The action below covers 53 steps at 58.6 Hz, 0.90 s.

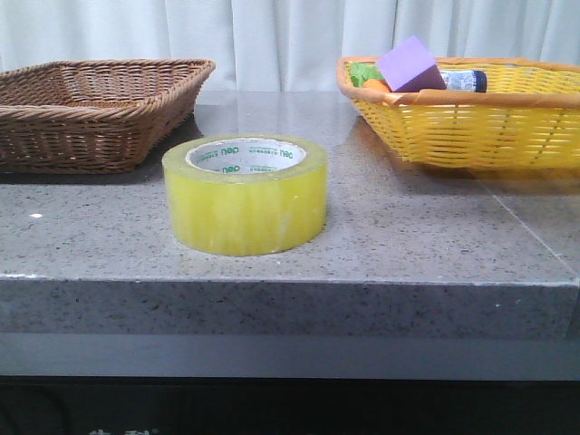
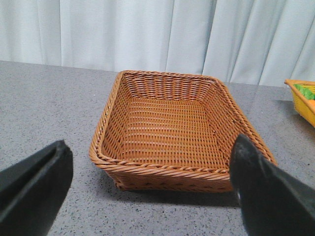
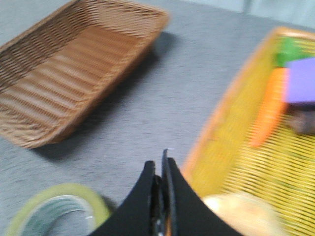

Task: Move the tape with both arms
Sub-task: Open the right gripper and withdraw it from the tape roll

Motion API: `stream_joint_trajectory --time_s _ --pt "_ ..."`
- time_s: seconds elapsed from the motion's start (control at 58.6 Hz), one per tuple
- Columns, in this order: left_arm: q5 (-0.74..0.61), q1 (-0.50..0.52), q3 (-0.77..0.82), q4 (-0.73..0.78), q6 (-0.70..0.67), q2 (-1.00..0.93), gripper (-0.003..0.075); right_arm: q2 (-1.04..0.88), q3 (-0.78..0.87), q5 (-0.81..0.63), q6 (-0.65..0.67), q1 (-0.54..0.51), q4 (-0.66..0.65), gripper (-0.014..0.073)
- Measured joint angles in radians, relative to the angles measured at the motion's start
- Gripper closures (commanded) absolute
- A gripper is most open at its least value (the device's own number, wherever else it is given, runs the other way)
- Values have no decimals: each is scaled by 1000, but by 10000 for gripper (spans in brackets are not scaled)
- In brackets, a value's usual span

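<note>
Front view: tape (image 1: 245, 194) lay flat at bench (image 1: 408, 245) centre, brown basket (image 1: 91, 109) at 10 o'clock, yellow basket (image 1: 471, 113) at 2 o'clock holding a purple block (image 1: 410, 63) | Left wrist view: left gripper (image 2: 147, 191) fingers (image 2: 34, 187) spread wide, holding nothing, brown basket beyond | Right wrist view: right gripper (image 3: 160, 196) fingers (image 3: 177, 201) pressed together, empty, between tape and yellow basket; picture blurred

brown wicker basket (image 1: 95, 109) | yellow basket (image 1: 471, 122): purple block (image 1: 410, 63), carrot (image 3: 268, 110) | grey table (image 1: 408, 236)
</note>
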Motion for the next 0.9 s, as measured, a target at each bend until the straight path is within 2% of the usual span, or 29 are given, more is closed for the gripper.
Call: stream_joint_trajectory --time_s 0.188,0.324,0.666,0.768,0.905 --pt "0 0 0 0 0 0 83 -152 69 31 0 -239 -2 681" --pt "0 0 0 0 0 0 83 -307 220 -15 2 -337 -4 683" --pt "0 0 0 -11 0 0 83 -816 709 -75 0 -312 6 683" --pt "27 0 -5 -22 0 5 83 -944 793 -95 0 -312 6 683" --pt "152 -18 -84 -24 31 79 83 -1013 823 -106 0 -312 6 683"
